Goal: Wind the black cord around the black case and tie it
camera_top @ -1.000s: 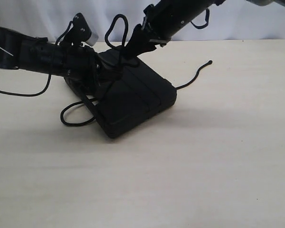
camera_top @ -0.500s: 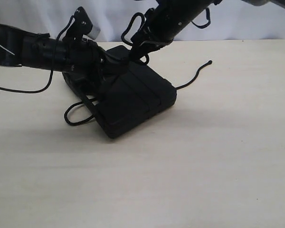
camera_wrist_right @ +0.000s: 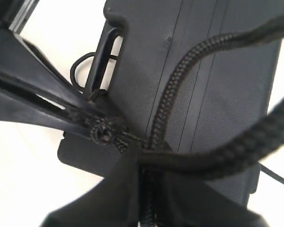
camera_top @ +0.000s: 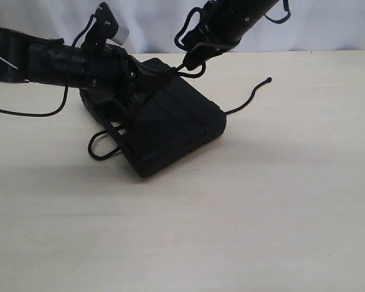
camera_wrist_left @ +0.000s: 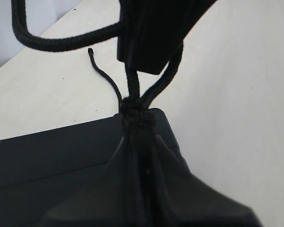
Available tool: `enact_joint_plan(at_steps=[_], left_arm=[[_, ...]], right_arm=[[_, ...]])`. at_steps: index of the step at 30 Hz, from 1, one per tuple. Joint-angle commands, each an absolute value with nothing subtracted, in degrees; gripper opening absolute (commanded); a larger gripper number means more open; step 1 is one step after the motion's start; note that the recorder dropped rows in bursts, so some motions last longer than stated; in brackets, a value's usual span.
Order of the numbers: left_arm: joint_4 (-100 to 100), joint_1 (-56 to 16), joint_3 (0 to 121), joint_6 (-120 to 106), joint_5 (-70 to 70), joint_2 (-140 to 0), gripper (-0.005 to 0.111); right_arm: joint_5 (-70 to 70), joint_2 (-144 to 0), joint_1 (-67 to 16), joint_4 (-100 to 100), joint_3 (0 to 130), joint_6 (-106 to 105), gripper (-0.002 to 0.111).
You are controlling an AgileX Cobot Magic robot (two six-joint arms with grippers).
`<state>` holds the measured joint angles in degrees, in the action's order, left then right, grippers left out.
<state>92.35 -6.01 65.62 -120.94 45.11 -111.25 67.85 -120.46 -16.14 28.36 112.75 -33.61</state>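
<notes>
My left gripper (camera_top: 149,75) and right gripper (camera_top: 190,62) clamp the cord (camera_top: 253,93); the right pulled farther, tightening the knot (camera_top: 170,72) above the case (camera_top: 176,125).

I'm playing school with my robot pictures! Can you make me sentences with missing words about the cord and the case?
1. The left gripper and right gripper are both shut on the ____.
2. The knot is held above the black ____.
3. The cord's knobbed tip lies on the ____.

Missing words: cord; case; table.
</notes>
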Motion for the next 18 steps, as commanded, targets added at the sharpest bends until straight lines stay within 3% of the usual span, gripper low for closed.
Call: enact_joint_plan(at_steps=[1,6,14,18], left_arm=[[87.68,-5.41,64.68,-122.48,42.79,-111.57,0.0],[87.68,-5.41,64.68,-122.48,42.79,-111.57,0.0],[87.68,-5.41,64.68,-122.48,42.79,-111.57,0.0],[87.68,-5.41,64.68,-122.48,42.79,-111.57,0.0]], right_arm=[[63.01,-118.81,-13.97,21.73,113.34,-33.18,0.01],[64.28,-118.81,-13.97,21.73,113.34,-33.18,0.032],[65.41,-120.3,-14.12,23.24,112.31,-32.09,0.034],[67.14,-121.29,-14.12,23.17,112.13,-32.09,0.045]])
